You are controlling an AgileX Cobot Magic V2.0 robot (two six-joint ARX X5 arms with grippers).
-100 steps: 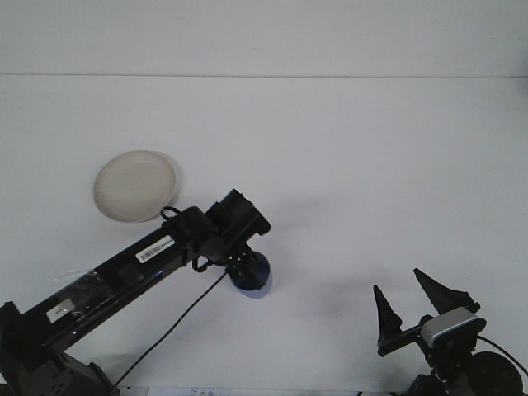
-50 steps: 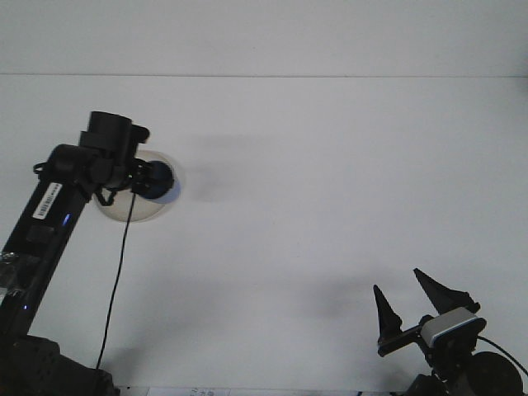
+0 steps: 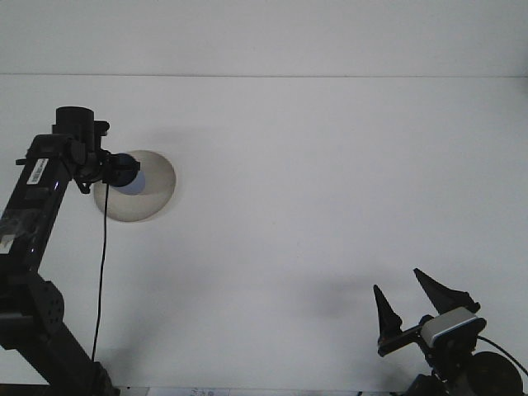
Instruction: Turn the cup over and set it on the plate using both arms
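White tabletop spreads bare around the plate [image 3: 153,194], where the left gripper [image 3: 124,171] holds the blue cup [image 3: 130,178] over its left edge, its grip hidden; release seems the only step left, while the right gripper [image 3: 409,299] rests spread, near the front edge.

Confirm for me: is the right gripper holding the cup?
No. The right gripper sits open and empty at the table's near right corner, while the blue cup is at the left gripper, over the plate.
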